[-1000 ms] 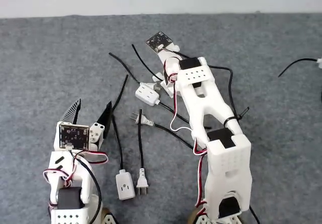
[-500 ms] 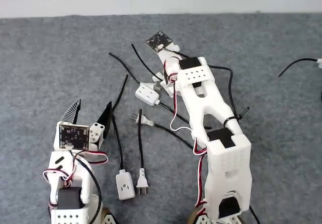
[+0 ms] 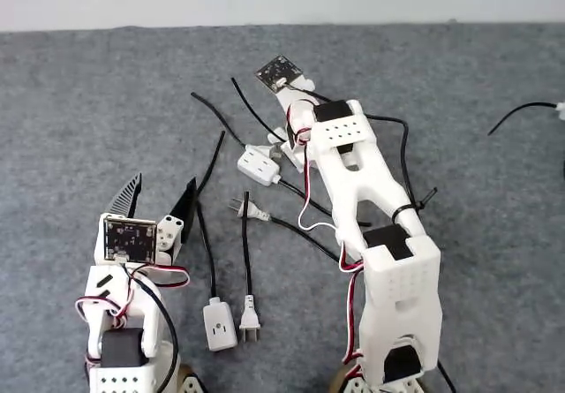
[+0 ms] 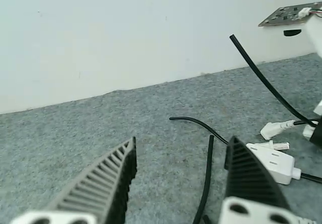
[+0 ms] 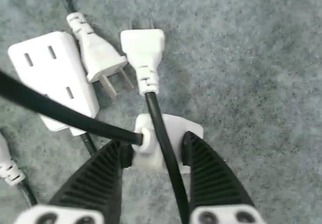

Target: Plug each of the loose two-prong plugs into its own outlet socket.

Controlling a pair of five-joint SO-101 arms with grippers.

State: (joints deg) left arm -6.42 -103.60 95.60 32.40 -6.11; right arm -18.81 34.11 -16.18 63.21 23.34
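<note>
Partly cord-covered white block, pinched in right hand, left hand spread

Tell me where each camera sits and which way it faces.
High view: above the table, looking down on the left gripper, right arm and outlet block.
Left wrist view: low, facing across the table toward the wall, past its own open gripper.
Right wrist view: looking down past the right gripper at white plugs.
All three share the outlet block.
</note>
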